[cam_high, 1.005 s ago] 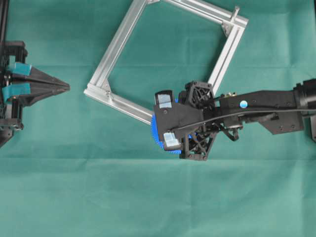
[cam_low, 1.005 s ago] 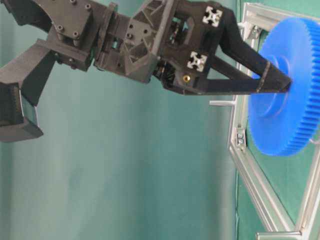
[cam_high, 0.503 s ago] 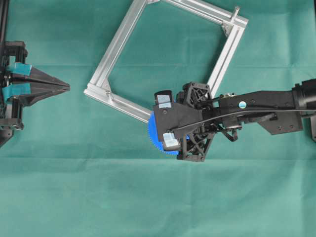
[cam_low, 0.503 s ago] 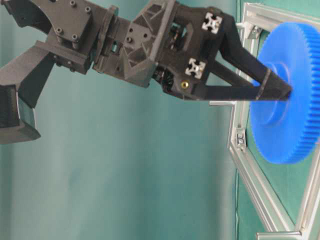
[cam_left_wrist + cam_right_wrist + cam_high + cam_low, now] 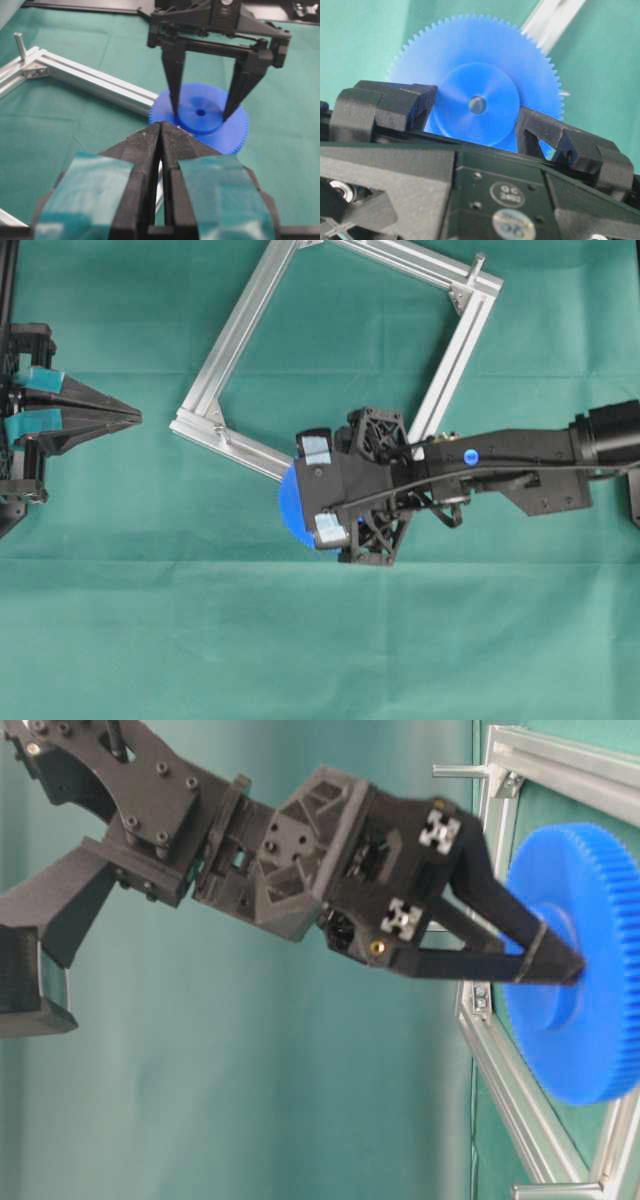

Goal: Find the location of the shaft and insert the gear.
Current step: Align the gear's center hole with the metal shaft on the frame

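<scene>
The blue gear (image 5: 288, 508) hangs level over the near end of the aluminium frame (image 5: 240, 330), just off its lower-left rail. My right gripper (image 5: 201, 116) is shut on the gear's raised hub, one finger on each side, seen from the side too (image 5: 572, 970). In the right wrist view the gear (image 5: 470, 50) fills the middle, with a rail behind its upper right. I cannot pick out the shaft in any view; the gear and right arm cover the frame's near corner. My left gripper (image 5: 137, 418) rests shut at the far left, holding nothing.
A bare peg (image 5: 479, 260) stands at the frame's right corner bracket and also shows in the table-level view (image 5: 455, 770) and the left wrist view (image 5: 20, 46). Green cloth covers the table. The right arm (image 5: 520, 455) stretches in from the right edge.
The right gripper has carried the gear leftward along the frame's lower rail. The corner peg has come out from behind the gripper in the table-level view. The left arm has not moved.
</scene>
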### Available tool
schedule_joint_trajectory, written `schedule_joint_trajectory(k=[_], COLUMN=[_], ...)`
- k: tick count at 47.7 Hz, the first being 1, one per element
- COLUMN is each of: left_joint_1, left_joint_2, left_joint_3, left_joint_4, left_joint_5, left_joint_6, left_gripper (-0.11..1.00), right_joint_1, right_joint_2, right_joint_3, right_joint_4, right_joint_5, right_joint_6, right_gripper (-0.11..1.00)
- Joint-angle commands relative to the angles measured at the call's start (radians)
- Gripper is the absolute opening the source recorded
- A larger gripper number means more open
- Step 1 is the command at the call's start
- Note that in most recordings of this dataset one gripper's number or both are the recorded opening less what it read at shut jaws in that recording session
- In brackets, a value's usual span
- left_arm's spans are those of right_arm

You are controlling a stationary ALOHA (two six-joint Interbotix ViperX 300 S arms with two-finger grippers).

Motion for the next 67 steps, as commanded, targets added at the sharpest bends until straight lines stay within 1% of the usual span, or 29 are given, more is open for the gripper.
schedule_joint_trajectory(k=[1, 8, 19, 25, 30, 42, 51, 67], left_joint_1=[0.003, 0.003, 0.002, 0.003, 0.003, 0.003, 0.003, 0.003], left_joint_2=[0.009, 0.009, 0.009, 0.009, 0.009, 0.009, 0.009, 0.009], left_joint_3=[-0.011, -0.011, -0.011, -0.009, -0.011, -0.009, -0.009, -0.009], left_joint_4=[-0.002, -0.002, -0.002, -0.002, -0.002, -0.002, -0.002, -0.003], left_joint_5=[-0.005, -0.003, -0.003, -0.003, -0.003, -0.003, -0.003, -0.003], left_joint_6=[0.0, 0.0, 0.0, 0.0, 0.0, 0.0, 0.0, 0.0], left_gripper=[0.01, 0.01, 0.01, 0.01, 0.01, 0.01, 0.01, 0.01], right_joint_1=[-0.018, -0.044, -0.058, -0.058, -0.057, -0.058, -0.041, 0.021], right_joint_2=[-0.015, -0.021, -0.06, -0.089, -0.115, -0.16, -0.164, -0.147], right_joint_3=[-0.023, -0.006, 0.058, 0.104, 0.143, 0.215, 0.221, 0.204], right_joint_4=[-0.014, -0.043, -0.046, -0.048, -0.048, -0.048, -0.048, -0.044], right_joint_5=[-0.015, -0.012, -0.017, -0.028, -0.055, -0.12, -0.135, -0.163], right_joint_6=[0.002, 0.003, 0.008, 0.032, 0.06, 0.098, 0.133, 0.138], right_gripper=[0.69, 0.69, 0.69, 0.69, 0.69, 0.69, 0.69, 0.69])
